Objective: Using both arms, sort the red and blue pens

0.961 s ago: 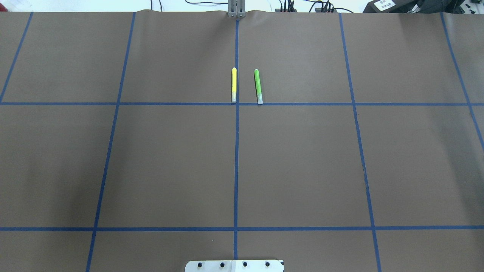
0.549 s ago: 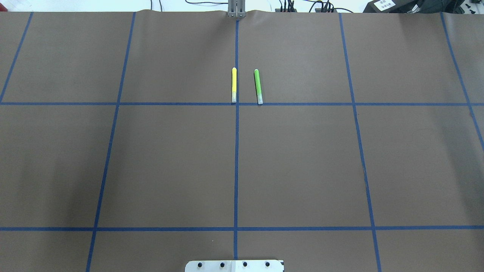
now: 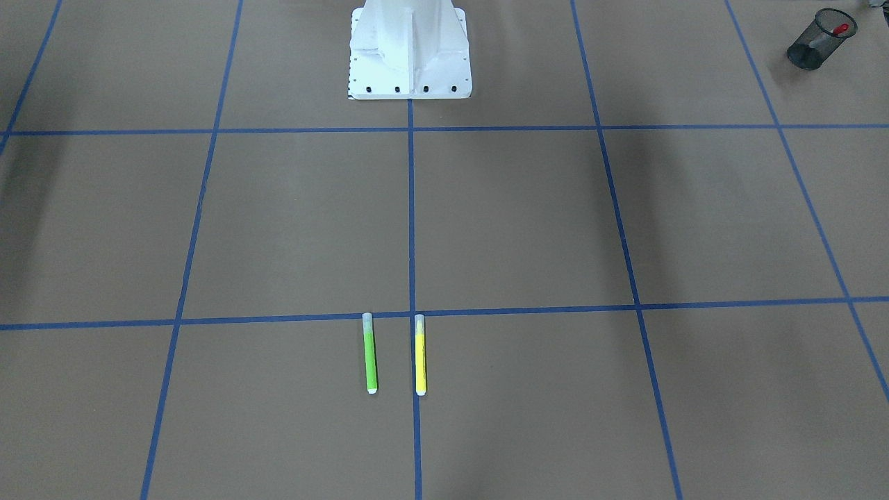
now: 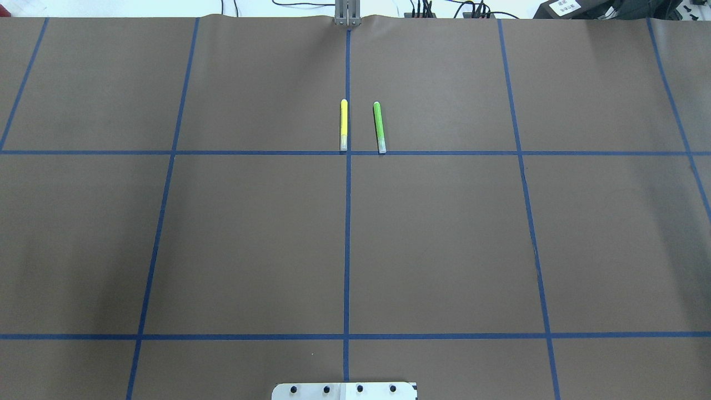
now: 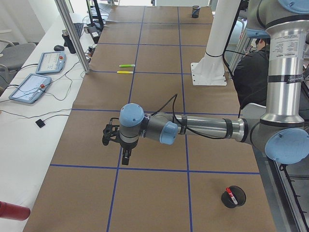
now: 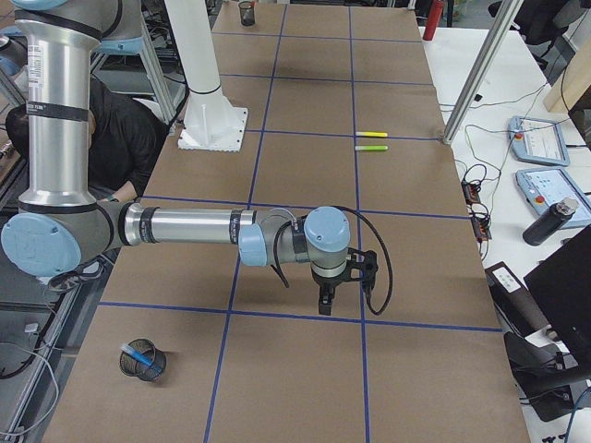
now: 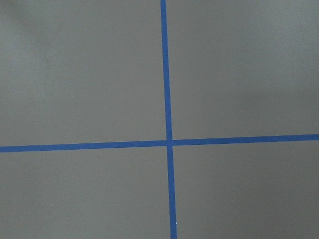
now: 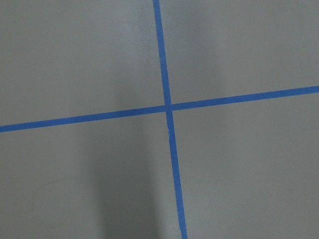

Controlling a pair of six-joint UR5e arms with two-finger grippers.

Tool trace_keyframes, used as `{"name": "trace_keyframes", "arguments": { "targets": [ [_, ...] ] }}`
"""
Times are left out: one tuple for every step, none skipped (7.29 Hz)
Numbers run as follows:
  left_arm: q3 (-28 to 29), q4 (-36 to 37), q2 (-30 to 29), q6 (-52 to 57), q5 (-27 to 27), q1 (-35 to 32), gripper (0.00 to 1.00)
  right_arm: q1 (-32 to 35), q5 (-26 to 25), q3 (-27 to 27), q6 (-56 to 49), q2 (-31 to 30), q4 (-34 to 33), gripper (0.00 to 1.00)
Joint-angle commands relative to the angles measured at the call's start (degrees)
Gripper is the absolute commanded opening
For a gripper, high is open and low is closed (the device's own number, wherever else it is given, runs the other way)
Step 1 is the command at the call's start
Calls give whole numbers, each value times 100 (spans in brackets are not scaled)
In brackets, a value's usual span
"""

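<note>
Red pen (image 3: 839, 30) upright in mesh cup (image 3: 808, 53), red end up; blue pen (image 6: 141, 353) in second cup (image 6: 126, 358). Left gripper (image 5: 125, 161), right gripper (image 6: 324, 306): spread unclear.

red pen (image 5: 231, 197) in one mesh cup (image 5: 225, 198); blue pen (image 6: 141, 354) in a second cup (image 6: 129, 365); left arm (image 5: 207, 128), right arm (image 6: 185, 226) stretched level.

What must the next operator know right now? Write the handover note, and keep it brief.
Left gripper: hangs above the table; open or shut cannot be told.
Right gripper: the same.
Red pen: in the left mesh cup, on the robot's left.
Blue pen: in the right mesh cup.
Done: both pens look sorted.
Left: seemingly nothing. The green marker and yellow marker lie mid-table and are not part of the job.
</note>
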Motion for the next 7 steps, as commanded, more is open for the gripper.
{"name": "trace_keyframes", "arguments": {
  "targets": [
    [-5, 3, 5, -9, -1, 0, 100, 0, 4, 15, 1, 12, 0, 100],
    [-5, 3, 13, -9, -1, 0, 100, 0, 22, 15, 1, 12, 0, 100],
    [3, 3, 5, -18, -1, 8, 100, 9, 30, 41, 1, 12, 0, 100],
    [29, -5, 5, -18, -1, 9, 100, 0, 31, 59, 1, 3, 0, 100],
    [82, -14, -4, -18, -1, 9, 100, 0, 22, 50, 1, 3, 0, 100],
    [126, -32, -4, 0, -9, 9, 100, 9, 22, 50, 1, 3, 0, 100],
    [144, -32, -13, 0, -9, 9, 100, 0, 22, 50, 1, 3, 0, 100]
  ]
}}
